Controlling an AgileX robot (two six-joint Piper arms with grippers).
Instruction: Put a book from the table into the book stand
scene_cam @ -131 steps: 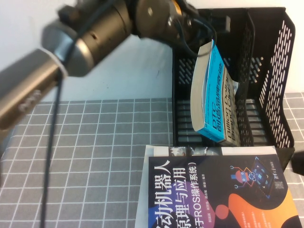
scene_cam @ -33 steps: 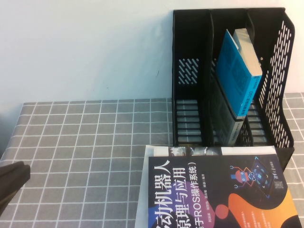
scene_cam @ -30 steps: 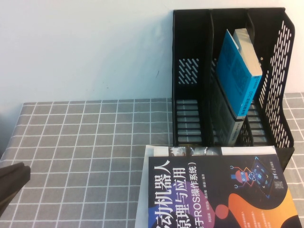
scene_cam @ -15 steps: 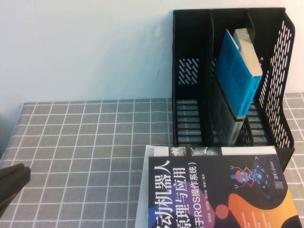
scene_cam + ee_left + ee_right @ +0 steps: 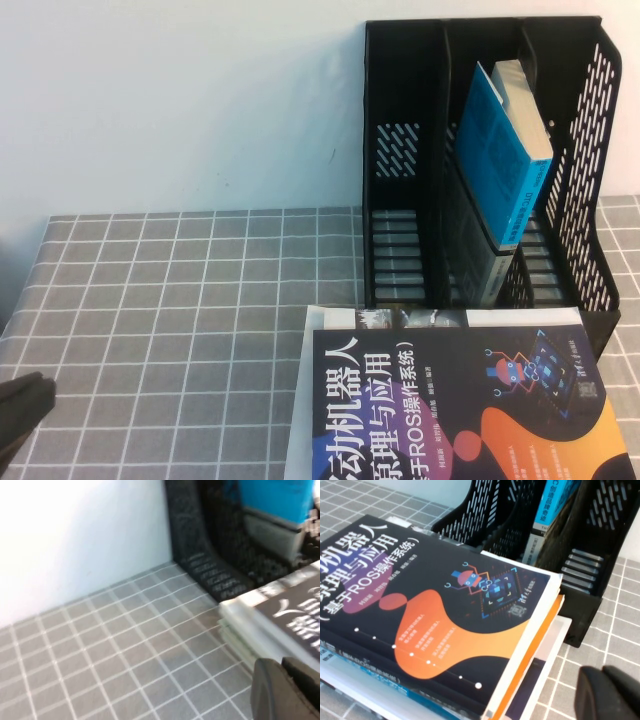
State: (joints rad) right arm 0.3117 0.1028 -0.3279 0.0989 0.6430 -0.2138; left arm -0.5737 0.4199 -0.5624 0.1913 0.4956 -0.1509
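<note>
Inside book stand (image 5: 585,150) middle slot, book (image 5: 505,150) leans; left pincer (image 5: 285,690) closed, empty, high over surface (image 5: 200,300); right pincer (image 5: 615,692) unclear; retreat without snagging.

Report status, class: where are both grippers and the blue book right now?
Left gripper shut, high over table's left edge. Right gripper beside the navy book. Book leaning in book stand, middle slot. Nothing obstructing.

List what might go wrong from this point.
1. The book leans tilted in the stand's middle slot, so it may slump or slide further.
2. The navy book lies against the stand's front; a nudge could jolt it.
3. The shut left tool sits high over the table's left edge, the right tool beside that stack; the right one could catch it.
</note>
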